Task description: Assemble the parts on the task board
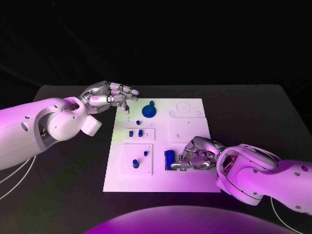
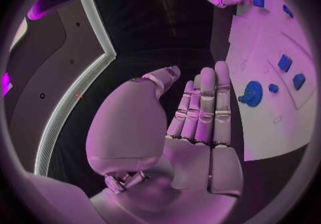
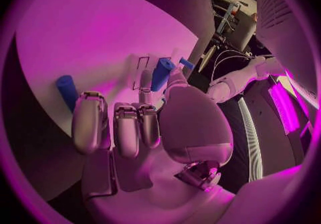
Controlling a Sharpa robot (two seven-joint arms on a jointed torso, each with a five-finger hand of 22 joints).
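Note:
The white task board (image 1: 191, 141) lies mid-table. A blue cylinder (image 1: 169, 159) lies on its near half, and my right hand (image 1: 197, 156) has curled fingers against its right side. In the right wrist view the cylinder (image 3: 160, 73) sits pinched between a fingertip and the thumb of that hand (image 3: 144, 122). My left hand (image 1: 110, 96) hovers at the board's far left corner, holding nothing. Its fingers (image 2: 200, 112) are straight and side by side. A round blue part (image 1: 149, 110) lies just right of it.
Two small blue blocks (image 1: 135, 132) stand in an oblong inset at the board's left. Two small blue pegs (image 1: 135, 163) (image 1: 146, 153) sit in the inset left of the cylinder. Black table (image 1: 261, 112) surrounds the board.

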